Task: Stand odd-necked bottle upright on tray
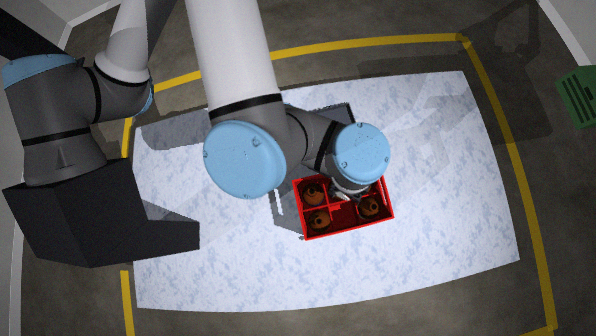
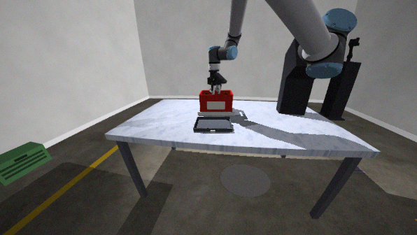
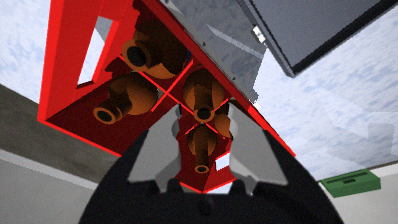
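The pincer (image 3: pixel 202 145) is hanging open over the red crate (image 3: pixel 65 60), fingers straddling a brown bottle (image 3: pixel 201 145) without gripping.

A marbled white-and-blue worktop (image 2: pixel 168 122) on dark angled legs (image 2: pixel 131 168) is standing on a dull brown floor. A yellow line (image 1: pixel 520 170) is running around it on the floor. A green slatted box (image 2: pixel 21 161) is lying on the floor by the wall, at about eight o'clock from the worktop in the exterior view. A grey round patch (image 2: pixel 245 180) is showing on the floor beneath the worktop.
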`<state>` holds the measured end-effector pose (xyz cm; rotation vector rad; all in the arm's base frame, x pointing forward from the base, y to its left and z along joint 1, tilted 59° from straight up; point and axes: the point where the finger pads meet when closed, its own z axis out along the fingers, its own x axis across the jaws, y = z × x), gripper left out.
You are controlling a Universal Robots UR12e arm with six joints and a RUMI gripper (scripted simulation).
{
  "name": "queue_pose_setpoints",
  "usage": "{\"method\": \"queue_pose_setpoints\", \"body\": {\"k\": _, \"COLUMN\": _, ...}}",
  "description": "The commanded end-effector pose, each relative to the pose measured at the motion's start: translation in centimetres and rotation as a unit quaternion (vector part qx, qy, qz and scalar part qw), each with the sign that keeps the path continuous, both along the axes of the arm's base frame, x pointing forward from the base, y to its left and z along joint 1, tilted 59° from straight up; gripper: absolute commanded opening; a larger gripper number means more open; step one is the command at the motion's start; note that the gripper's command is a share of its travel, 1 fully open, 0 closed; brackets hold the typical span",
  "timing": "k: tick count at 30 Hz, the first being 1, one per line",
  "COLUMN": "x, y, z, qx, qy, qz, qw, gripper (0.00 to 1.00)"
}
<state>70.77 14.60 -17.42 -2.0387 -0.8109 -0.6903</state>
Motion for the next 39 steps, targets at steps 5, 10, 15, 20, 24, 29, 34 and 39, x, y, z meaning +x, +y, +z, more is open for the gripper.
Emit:
{"method": "queue_pose_setpoints", "body": {"k": 5, "x": 0.0, "y": -0.1, "z": 0.0, "qx": 0.0, "qy": 0.0, "qz": 0.0, "qw": 1.0, "gripper": 0.38}}
{"method": "queue_pose_setpoints", "body": {"k": 10, "x": 0.0, "y": -0.1, "z": 0.0, "qx": 0.0, "qy": 0.0, "qz": 0.0, "qw": 1.0, "gripper": 0.38}}
{"method": "queue_pose_setpoints", "body": {"k": 15, "x": 0.0, "y": -0.1, "z": 0.0, "qx": 0.0, "qy": 0.0, "qz": 0.0, "qw": 1.0, "gripper": 0.38}}
{"method": "queue_pose_setpoints", "body": {"k": 20, "x": 0.0, "y": -0.4, "z": 0.2, "qx": 0.0, "qy": 0.0, "qz": 0.0, "qw": 1.0, "gripper": 0.38}}
{"method": "queue_pose_setpoints", "body": {"k": 24, "x": -0.1, "y": -0.9, "z": 0.5, "qx": 0.0, "qy": 0.0, "qz": 0.0, "qw": 1.0, "gripper": 0.38}}
{"method": "queue_pose_setpoints", "body": {"k": 29, "x": -0.3, "y": -1.5, "z": 0.9, "qx": 0.0, "qy": 0.0, "qz": 0.0, "qw": 1.0, "gripper": 0.38}}
{"method": "queue_pose_setpoints", "body": {"k": 34, "x": -0.5, "y": -2.8, "z": 1.7, "qx": 0.0, "qy": 0.0, "qz": 0.0, "qw": 1.0, "gripper": 0.38}}
{"method": "queue_pose_setpoints", "body": {"k": 39, "x": -0.9, "y": -4.2, "z": 2.6, "qx": 0.0, "qy": 0.0, "qz": 0.0, "qw": 1.0, "gripper": 0.38}}
